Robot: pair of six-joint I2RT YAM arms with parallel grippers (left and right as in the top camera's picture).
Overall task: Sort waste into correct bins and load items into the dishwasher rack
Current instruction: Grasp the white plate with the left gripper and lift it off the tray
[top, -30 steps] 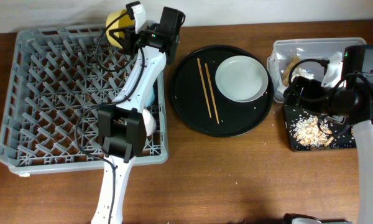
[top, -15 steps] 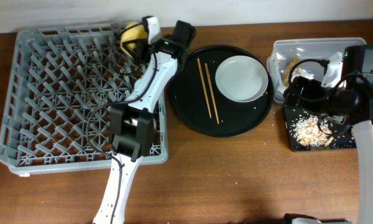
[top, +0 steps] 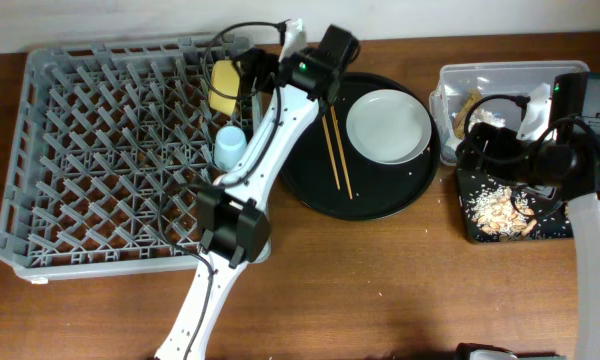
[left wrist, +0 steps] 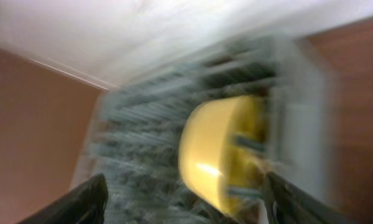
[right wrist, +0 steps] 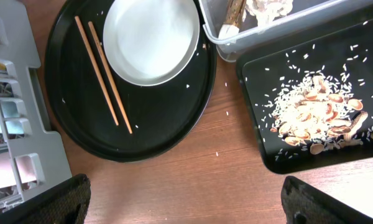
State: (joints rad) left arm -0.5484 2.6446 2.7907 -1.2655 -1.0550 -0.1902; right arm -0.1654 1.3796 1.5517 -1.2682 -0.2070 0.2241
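Observation:
The yellow bowl (top: 225, 87) stands on edge among the pegs at the back of the grey dishwasher rack (top: 100, 160), with a light blue cup (top: 230, 145) just in front of it. My left gripper (top: 260, 70) hangs open to the bowl's right, not touching it. The blurred left wrist view shows the bowl (left wrist: 217, 155) ahead of the spread jaws of the left gripper (left wrist: 185, 190). The grey-white plate (top: 388, 126) and two chopsticks (top: 333, 140) lie on the round black tray (top: 310, 190). My right gripper (top: 480, 148) is open and empty above the table, as the right gripper (right wrist: 189, 193) shows in its wrist view.
At the right, a clear tub (top: 500, 72) holds white tissue (right wrist: 267, 7) and a brown scrap (right wrist: 231, 15). In front of it, a shallow black tray (top: 470, 225) carries tan food crumbs (right wrist: 311, 112). A few grains lie on the wooden table.
My left gripper has opened, let go of the yellow bowl in the rack, and drawn back to the right. The right arm has not moved.

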